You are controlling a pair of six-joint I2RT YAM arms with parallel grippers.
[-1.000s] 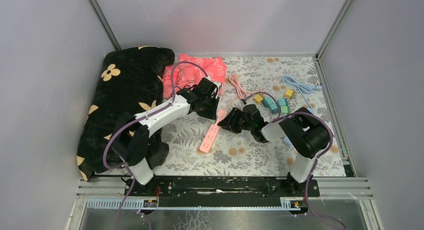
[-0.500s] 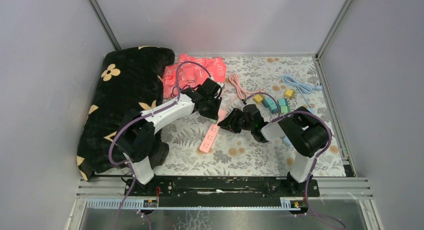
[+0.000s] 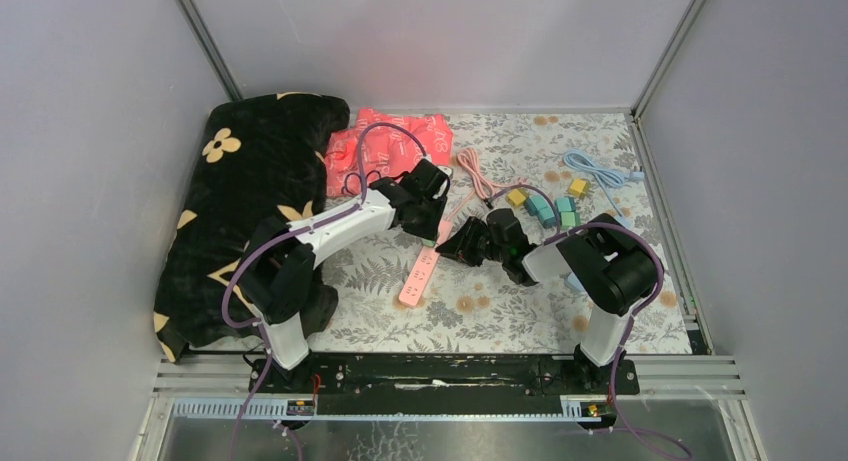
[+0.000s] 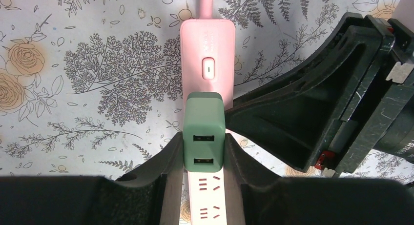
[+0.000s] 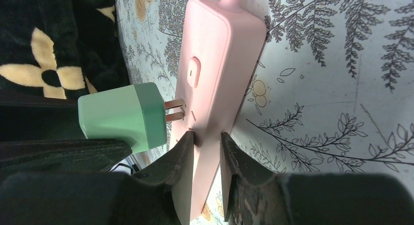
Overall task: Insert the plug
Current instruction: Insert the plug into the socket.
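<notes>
You saw: plug, mint green; power strip, pale pink; table cover, white with grey ferns and tan roses; blanket at far left, black with cream flowers; packet beside it, red with pale print; cable at far right, light blue.

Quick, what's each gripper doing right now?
Left gripper: closed on the green charger.
Right gripper: closed on the pink power strip, at its edge.

Seen from my remote station: plain lilac-grey panel walls and silver metal corner posts enclose a white cloth printed with grey ferns and tan roses, under seemingly even, soft light.
</notes>
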